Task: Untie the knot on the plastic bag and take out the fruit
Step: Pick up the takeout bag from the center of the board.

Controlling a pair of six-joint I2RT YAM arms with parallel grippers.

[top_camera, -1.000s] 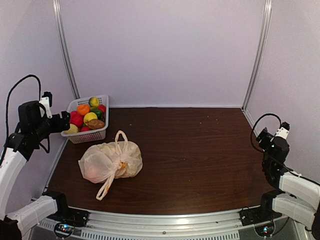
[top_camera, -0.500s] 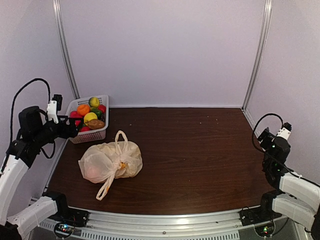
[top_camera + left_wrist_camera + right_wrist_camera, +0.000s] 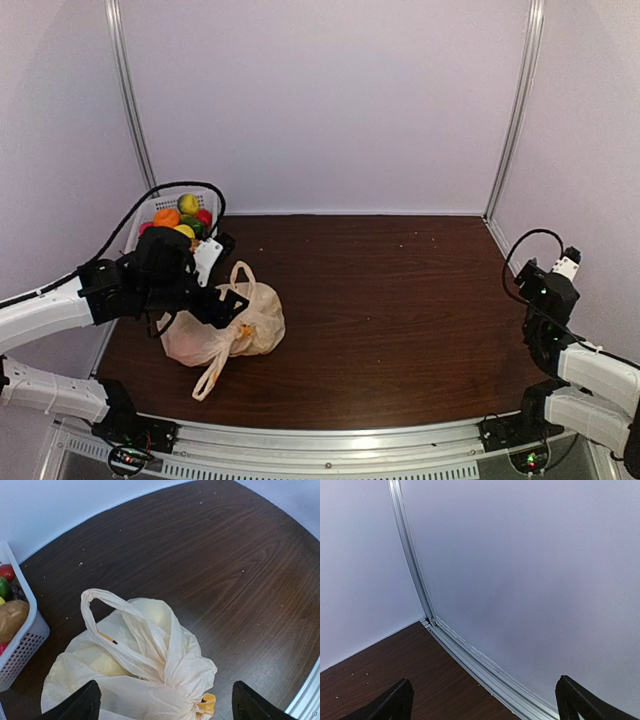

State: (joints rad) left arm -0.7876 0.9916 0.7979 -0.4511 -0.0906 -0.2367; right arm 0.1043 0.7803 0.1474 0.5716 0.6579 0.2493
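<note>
I take the plastic bag (image 3: pixel 250 322) as my reference. It lies on the dark wood worktop (image 3: pixel 400 300), tied shut, with one handle loop (image 3: pixel 102 605) standing up on its far side.

The left gripper (image 3: pixel 167 702) hangs just above the bag with its jaws spread wide and nothing between them. In the wrist view one finger shows over the bag and the other past its right side. The knot (image 3: pixel 192 687) sits on the bag's right side, I think where the plastic bunches tightest, though the folds make it hard to be sure.

The fruit (image 3: pixel 102 662) is inside the bag, only a pale yellow lump behind the film.

A white slotted basket (image 3: pixel 143 210) stands just beyond the bag to the left, against the back wall. It holds yellow, orange, red and green pieces and a brown one (image 3: pixel 10 620). From above, the left arm and its black cable (image 3: pixel 175 188) cross in front of the basket and hide much of it.

An orange printed mark (image 3: pixel 207 702) sits beside the knot, too crumpled for me to read.

The right gripper (image 3: pixel 485 700) is well to the right of the bag. Its jaws are wide apart and hold nothing, and it faces the wall and an aluminium rail (image 3: pixel 415 570).
</note>
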